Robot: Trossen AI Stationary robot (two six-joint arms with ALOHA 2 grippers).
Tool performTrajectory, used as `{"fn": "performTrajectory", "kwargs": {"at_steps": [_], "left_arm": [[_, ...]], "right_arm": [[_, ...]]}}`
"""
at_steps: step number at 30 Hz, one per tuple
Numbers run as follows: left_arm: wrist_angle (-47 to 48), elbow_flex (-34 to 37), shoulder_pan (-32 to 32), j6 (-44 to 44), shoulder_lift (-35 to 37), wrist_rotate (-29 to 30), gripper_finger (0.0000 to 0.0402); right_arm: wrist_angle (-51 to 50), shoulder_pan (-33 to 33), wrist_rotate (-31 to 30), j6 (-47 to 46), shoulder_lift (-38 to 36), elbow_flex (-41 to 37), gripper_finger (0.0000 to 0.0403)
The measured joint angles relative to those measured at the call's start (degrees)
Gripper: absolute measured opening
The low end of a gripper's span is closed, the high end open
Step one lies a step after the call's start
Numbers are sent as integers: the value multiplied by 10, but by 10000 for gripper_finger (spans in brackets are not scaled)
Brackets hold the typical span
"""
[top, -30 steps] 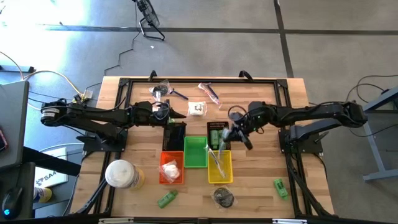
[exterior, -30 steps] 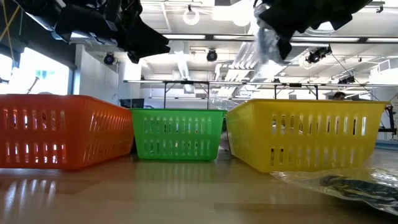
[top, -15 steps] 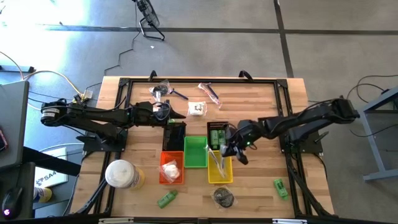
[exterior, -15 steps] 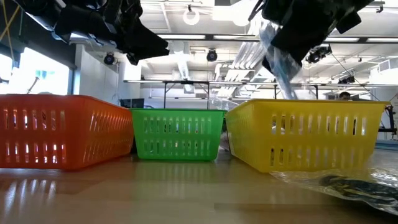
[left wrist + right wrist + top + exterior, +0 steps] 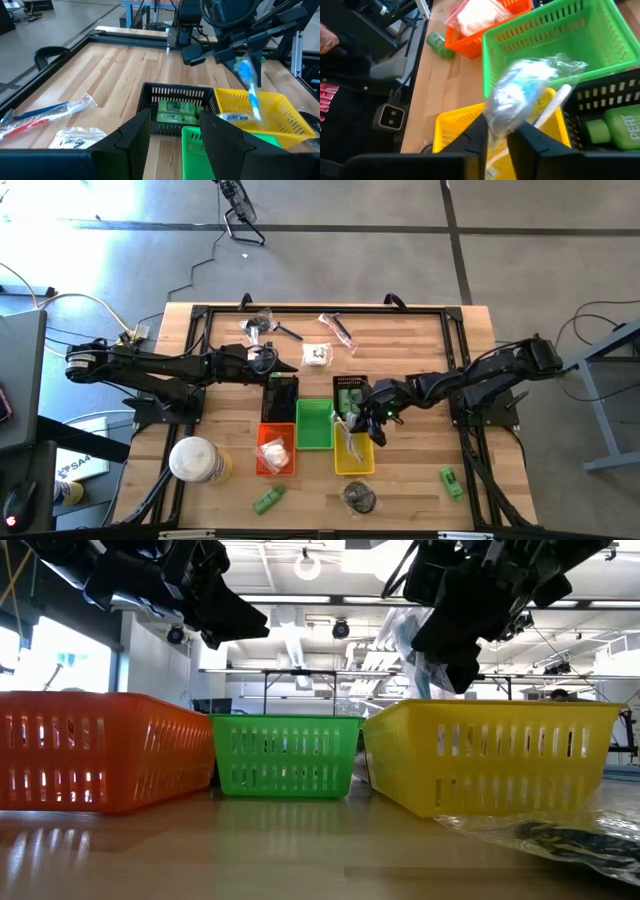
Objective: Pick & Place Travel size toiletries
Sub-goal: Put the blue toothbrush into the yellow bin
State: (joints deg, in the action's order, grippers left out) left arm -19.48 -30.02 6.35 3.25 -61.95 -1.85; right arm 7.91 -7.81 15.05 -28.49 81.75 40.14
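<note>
One right gripper [image 5: 496,134] is releasing a clear-wrapped toothbrush [image 5: 522,97] over the yellow basket [image 5: 353,452]; beside it, green bottles [image 5: 619,129] read "PERT". Left gripper [image 5: 172,134] parted, empty.

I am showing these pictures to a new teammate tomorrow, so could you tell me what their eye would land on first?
Most striking is the right gripper over the yellow basket, opening to release a clear-wrapped toothbrush that hangs down into it. Next come the bright baskets side by side: orange basket, green basket and yellow, with a black basket of green bottles behind. The left gripper waits above the table's middle, open.
</note>
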Motion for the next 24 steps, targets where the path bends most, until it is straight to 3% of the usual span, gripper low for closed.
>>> {"fn": "performTrajectory", "kwargs": {"at_steps": [7,11,16,24], "left_arm": [[0,0,0,0,0,0,167],[-1,0,0,0,0,-2,167],[-1,0,0,0,0,-2,167],[-1,0,0,0,0,-2,167]], "right_arm": [[-49,0,1,2,-29,0,152],[-97,4,1,2,-57,0,176],[-110,22,1,15,-97,0,173],[-109,67,-18,111,-161,0,138]]}}
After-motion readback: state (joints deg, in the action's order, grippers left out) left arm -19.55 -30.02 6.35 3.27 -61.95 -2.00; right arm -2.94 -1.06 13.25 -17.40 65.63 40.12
